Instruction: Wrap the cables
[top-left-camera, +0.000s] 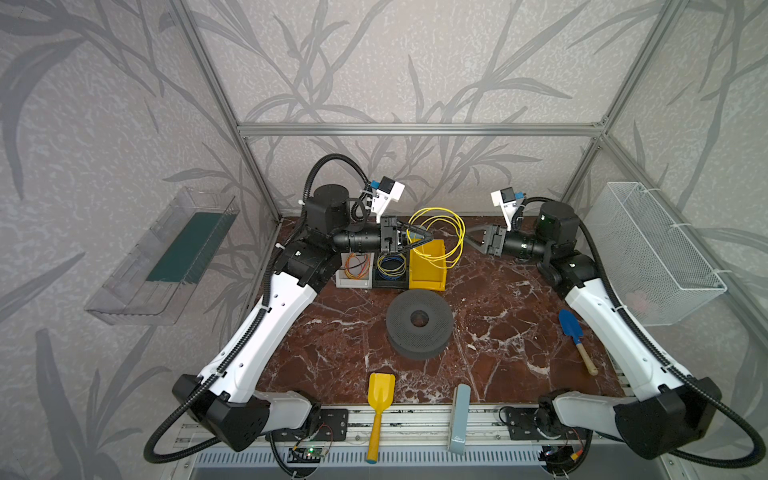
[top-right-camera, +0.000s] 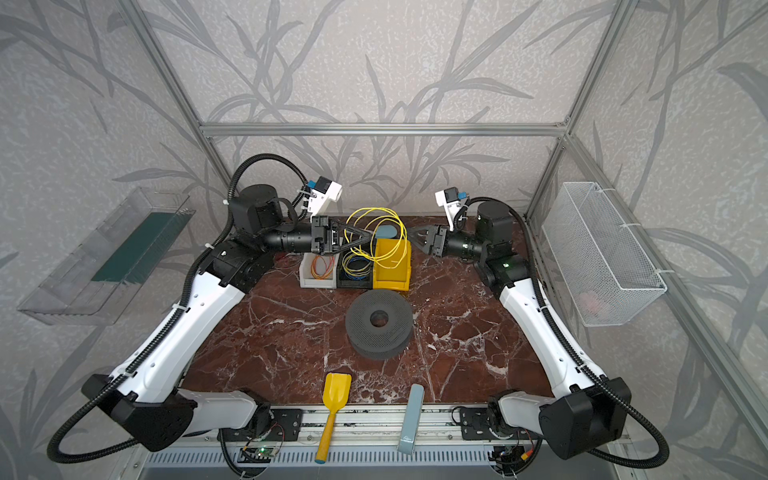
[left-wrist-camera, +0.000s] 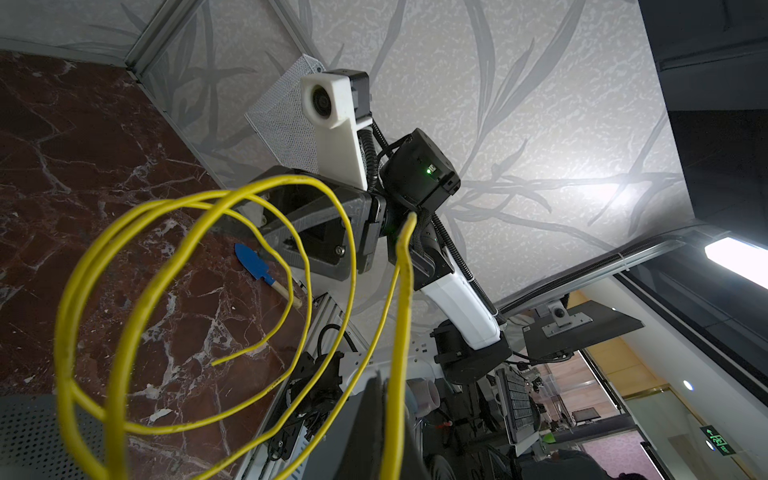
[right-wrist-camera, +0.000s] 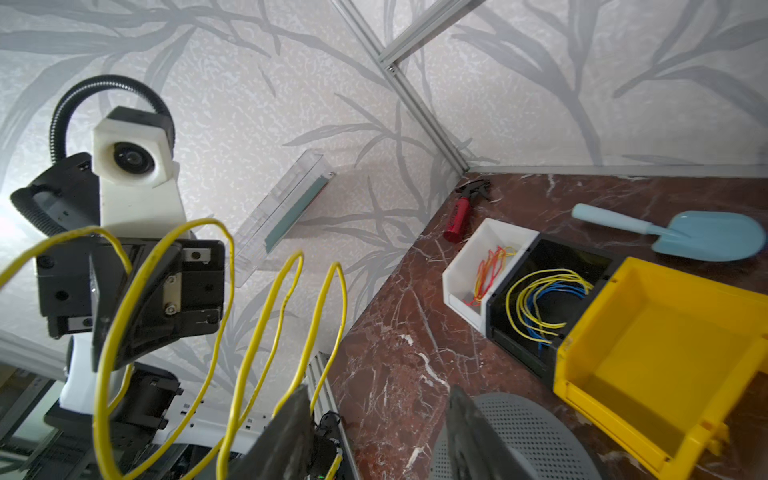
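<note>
Upper centre of the frame: my left hand (top-left-camera: 424, 241), clamped shut, holds the coiled pale-yellow cable (left-wrist-camera: 402, 316) aloft over the yellow bin (top-left-camera: 428, 276). My right hand (top-left-camera: 471, 239) hovers half-open and empty beside it. I should catch the loose tail gently, keeping loops even.

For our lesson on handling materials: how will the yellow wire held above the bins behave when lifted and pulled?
Probably springy, not limp: the wire holds open loops in mid-air beside the left gripper. Likely very light: one pinch carries it all. Its loose end hangs free, so it may swing or snag.
</note>
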